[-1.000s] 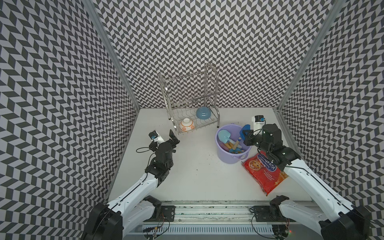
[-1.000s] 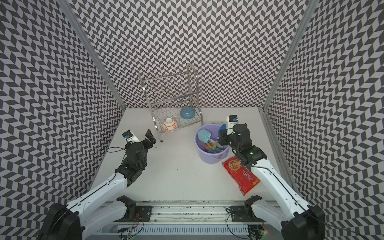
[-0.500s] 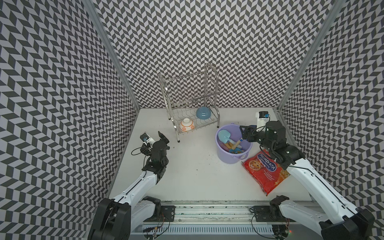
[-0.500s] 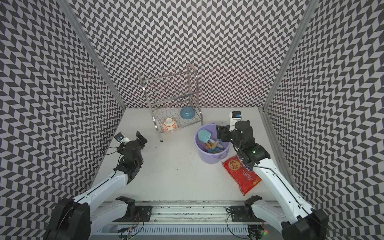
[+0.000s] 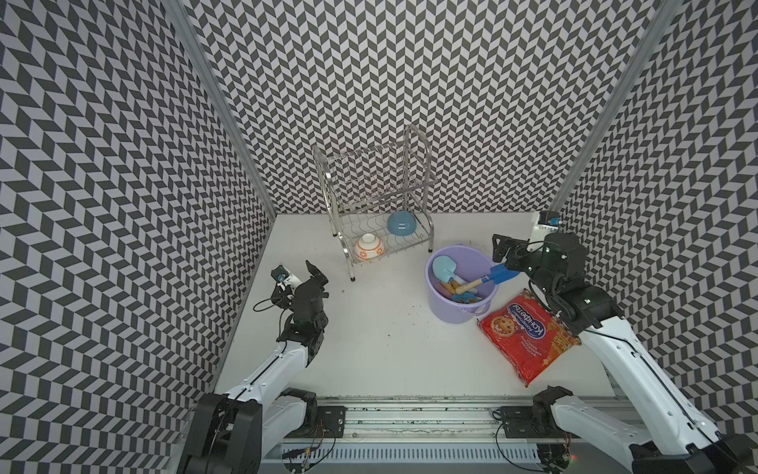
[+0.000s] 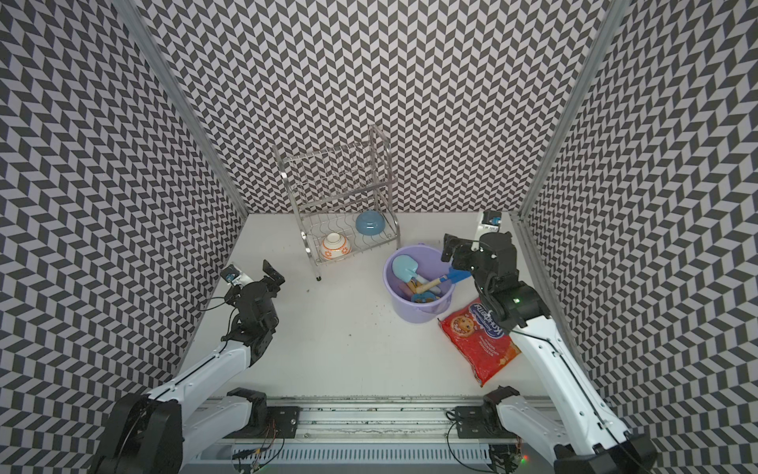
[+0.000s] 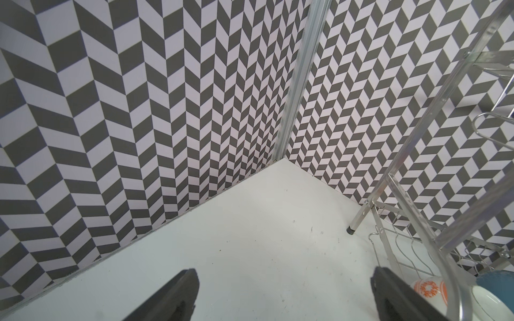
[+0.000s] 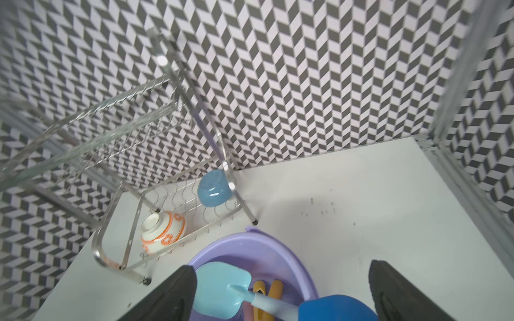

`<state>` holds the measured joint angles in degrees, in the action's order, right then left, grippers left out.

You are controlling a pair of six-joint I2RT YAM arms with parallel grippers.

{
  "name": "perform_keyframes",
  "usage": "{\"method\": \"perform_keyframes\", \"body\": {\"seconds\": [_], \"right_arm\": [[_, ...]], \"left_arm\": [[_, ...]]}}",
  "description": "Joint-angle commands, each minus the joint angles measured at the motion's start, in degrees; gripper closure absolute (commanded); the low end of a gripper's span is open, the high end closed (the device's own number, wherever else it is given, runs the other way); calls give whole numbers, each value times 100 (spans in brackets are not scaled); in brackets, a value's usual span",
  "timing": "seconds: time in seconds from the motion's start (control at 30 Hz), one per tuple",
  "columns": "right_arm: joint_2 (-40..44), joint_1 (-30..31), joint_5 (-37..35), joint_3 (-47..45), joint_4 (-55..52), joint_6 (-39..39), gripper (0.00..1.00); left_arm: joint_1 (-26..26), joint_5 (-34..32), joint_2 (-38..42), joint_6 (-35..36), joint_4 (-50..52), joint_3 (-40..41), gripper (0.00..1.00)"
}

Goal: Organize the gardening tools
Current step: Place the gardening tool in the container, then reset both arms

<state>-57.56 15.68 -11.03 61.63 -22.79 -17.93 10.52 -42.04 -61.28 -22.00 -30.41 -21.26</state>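
The lavender bucket (image 5: 441,310) (image 6: 404,305) holds the gardening tools. A pale-blue trowel (image 5: 443,266) (image 8: 219,291) leans on its far-left wall, with yellow pieces (image 8: 267,289) beneath it. The blue shovel (image 5: 502,274) (image 6: 458,275) (image 8: 333,308) lies with its head over the bucket's right rim and its yellow handle (image 5: 471,285) inside. My right gripper (image 5: 503,254) (image 6: 451,256) (image 8: 281,275) hangs open just above the shovel head, holding nothing. My left gripper (image 5: 316,274) (image 6: 275,273) (image 7: 283,278) is open and empty over bare table near the left wall.
A metal dish rack (image 5: 410,139) stands at the back with a blue bowl (image 5: 402,223) and an orange-and-white bowl (image 5: 369,248) on its lower shelf. A red cookie bag (image 5: 529,336) lies right of the bucket, under my right arm. Patterned walls enclose three sides.
My right gripper opened and let go of the blue shovel, which now rests on the bucket rim; the gripper drew back slightly. My left arm pulled back toward the left wall.
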Motion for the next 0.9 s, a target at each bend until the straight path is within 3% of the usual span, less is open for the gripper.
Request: {"method": "perform_keyframes", "body": {"seconds": [0.0,0.23,0.4,0.43,0.6,0.87], "right_arm": [[262,-307,-492,215,74,-90,0],[48,-919,-1294,-325,178,-430,0],[-250,-2087,-596,-1408,944,-619,0],[-310,-2199,-50,-1502,1087,-698,0],[-474,-2306,29,-2128,1909,-687,0],[-359,-2307,585,-3553,4397,482,0]], "left_arm": [[-90,295,-86,299,-450,94,0],[-173,721,-251,765,-1153,408,0],[-306,1071,-432,1094,-1634,601,0],[-336,1170,-469,1133,-1723,637,0],[-600,1750,-689,1312,-2278,858,0],[-1080,2675,-1321,1587,-3564,1238,0]]}}
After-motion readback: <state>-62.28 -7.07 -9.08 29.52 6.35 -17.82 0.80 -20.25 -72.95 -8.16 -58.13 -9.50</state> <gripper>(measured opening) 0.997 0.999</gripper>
